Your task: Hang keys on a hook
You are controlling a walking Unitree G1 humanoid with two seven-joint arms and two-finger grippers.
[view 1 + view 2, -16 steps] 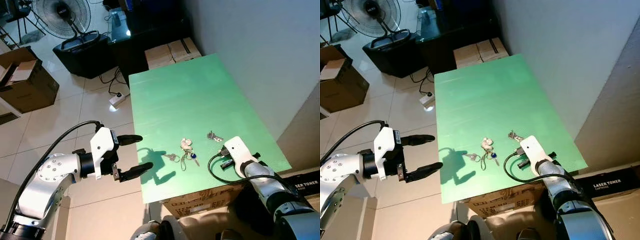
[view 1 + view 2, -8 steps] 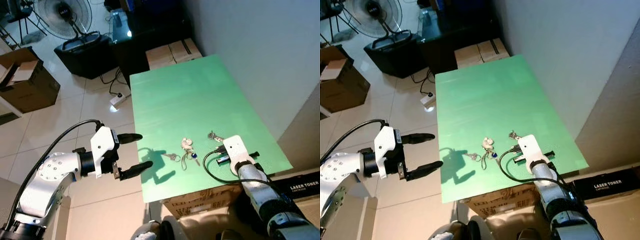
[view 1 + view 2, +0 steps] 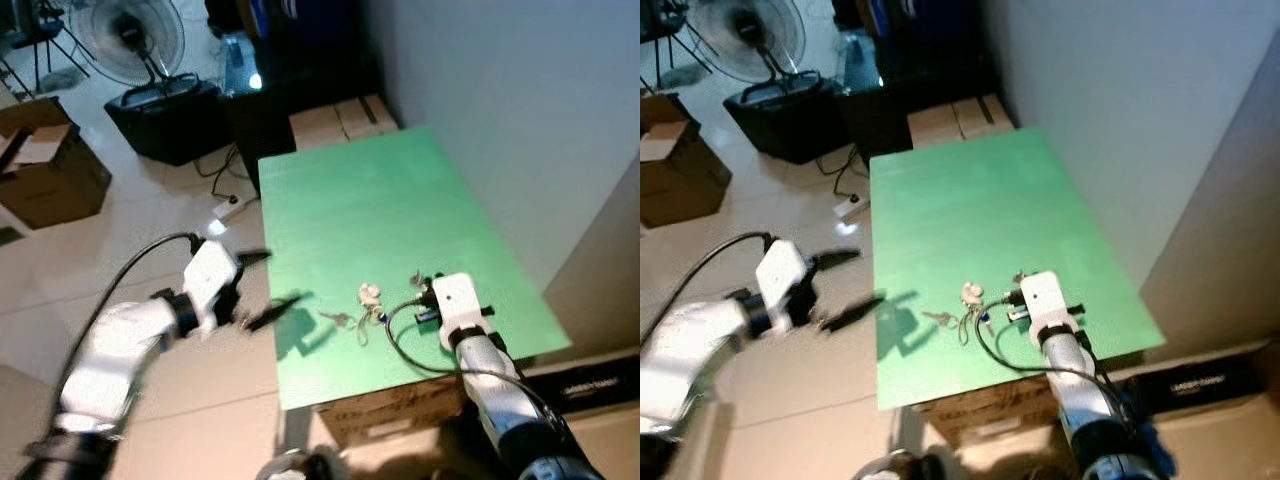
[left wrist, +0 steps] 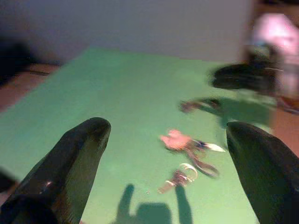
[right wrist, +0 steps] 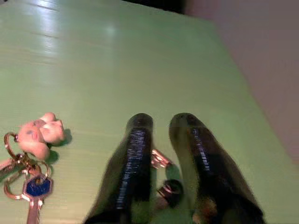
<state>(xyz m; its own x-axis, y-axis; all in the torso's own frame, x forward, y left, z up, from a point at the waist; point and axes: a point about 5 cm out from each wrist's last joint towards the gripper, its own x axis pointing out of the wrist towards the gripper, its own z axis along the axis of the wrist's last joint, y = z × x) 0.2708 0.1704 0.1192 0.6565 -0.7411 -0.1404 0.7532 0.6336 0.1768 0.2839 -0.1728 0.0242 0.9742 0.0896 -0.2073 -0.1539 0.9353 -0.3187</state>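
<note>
right fingers (image 5: pixel 135 154) above small keys (image 5: pixel 161 159)

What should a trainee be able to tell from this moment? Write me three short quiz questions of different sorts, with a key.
1. True or false: the left claw is open and holds nothing, off the edge of the green table.
2. What hangs on the keyring? A) a pink animal charm B) a yellow duck C) a red heart
3. Fill in: the right claw is low over a small loose set of ____.

Key: 1 true; 2 A; 3 keys.
</note>
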